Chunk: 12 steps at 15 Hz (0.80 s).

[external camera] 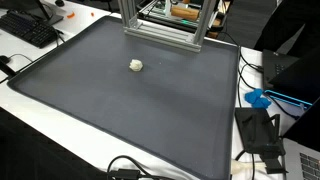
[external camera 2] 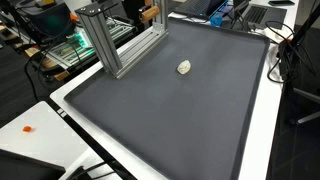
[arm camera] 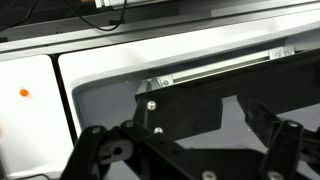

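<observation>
Off-white crumpled lump (external camera: 136, 65) lying alone on a dark grey rubbery mat (external camera: 150, 115), black pincer (arm camera: 190, 152) spread wide and empty.
In both exterior views the lump (external camera 2: 184, 68) is found in the upper middle of the mat, well apart from the silver aluminium frame (external camera: 160, 28) at the top edge; the mat is carried by a white counter (external camera: 35, 115). It is judged light, soft and easily crushed, perhaps wadded paper, though it is too small for that to be told; hold would best be taken gently across its middle, from above. In the wrist view the pincer is seen along the bottom of the picture, jaws at full spread, nothing held or touched; the lump is not shown there.
</observation>
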Motion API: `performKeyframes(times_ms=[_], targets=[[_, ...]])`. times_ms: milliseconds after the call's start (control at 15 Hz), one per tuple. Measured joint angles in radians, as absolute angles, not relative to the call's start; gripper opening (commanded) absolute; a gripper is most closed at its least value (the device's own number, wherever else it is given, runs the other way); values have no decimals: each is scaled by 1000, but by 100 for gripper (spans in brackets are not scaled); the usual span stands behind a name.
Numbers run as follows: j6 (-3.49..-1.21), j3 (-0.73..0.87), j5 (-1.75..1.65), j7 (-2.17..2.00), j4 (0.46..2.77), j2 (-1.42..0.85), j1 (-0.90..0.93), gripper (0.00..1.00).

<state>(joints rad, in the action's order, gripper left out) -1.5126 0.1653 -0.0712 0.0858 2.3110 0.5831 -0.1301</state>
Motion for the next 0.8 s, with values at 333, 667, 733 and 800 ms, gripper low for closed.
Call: performKeyframes(times_ms=[333, 667, 733, 800], targets=[[-1513, 165, -71, 86, 2311, 583, -130, 100], [-1518, 84, -4, 7, 2320, 583, -104, 100], [-1527, 51, 22, -26, 2325, 585, -89, 100], [-1541, 19, 45, -57, 2331, 587, -74, 100]])
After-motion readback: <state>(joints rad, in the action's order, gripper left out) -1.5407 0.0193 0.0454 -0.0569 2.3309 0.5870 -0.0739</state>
